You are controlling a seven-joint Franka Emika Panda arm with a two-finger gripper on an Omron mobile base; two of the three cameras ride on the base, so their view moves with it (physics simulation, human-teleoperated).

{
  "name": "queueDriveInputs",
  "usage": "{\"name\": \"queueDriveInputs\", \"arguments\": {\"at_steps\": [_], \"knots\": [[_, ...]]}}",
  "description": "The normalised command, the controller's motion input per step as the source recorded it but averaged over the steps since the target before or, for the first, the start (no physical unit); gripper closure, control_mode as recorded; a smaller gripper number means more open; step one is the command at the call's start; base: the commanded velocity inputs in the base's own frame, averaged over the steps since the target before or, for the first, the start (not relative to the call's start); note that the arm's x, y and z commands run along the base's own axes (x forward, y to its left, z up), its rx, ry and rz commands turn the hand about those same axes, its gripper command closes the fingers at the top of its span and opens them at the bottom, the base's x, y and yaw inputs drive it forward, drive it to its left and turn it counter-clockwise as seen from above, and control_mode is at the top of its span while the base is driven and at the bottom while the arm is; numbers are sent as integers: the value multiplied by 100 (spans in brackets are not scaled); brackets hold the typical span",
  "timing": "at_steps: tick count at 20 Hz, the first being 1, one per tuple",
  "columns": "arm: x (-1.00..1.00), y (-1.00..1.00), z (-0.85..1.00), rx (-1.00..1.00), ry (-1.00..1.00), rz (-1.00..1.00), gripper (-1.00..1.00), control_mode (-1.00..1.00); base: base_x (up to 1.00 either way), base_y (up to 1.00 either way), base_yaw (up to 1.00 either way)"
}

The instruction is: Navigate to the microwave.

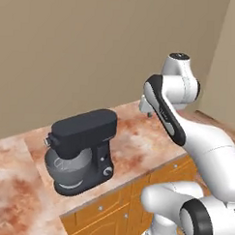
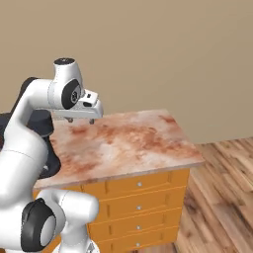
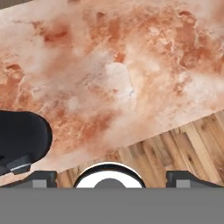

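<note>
I see a plain tan wall point(image 2: 163, 54) behind everything, matte and flat. Below it lies a wood-plank floor point(image 2: 222, 197) with visible grain. The surface point(image 2: 128, 143) is a rectangular slab of mottled rust-and-cream stone, smooth, over orange wooden drawers point(image 2: 138, 202) with small round knobs. A dark grey stand mixer point(image 1: 81, 149) with a rounded head and metal bowl stands on it. My gripper point(image 2: 80, 119) hangs above the slab, fingers well apart, gripping nothing. I cannot tell where the microwave is.
</note>
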Motion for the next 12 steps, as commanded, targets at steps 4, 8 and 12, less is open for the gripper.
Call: {"name": "queueDriveInputs", "arguments": {"at_steps": [4,8,12], "knots": [[0,0,0,0,0,0,-100,100,7,-29,-70],[0,0,0,0,0,0,-100,100,16,-29,-72],[0,0,0,0,0,0,-100,100,16,-22,-73]]}}
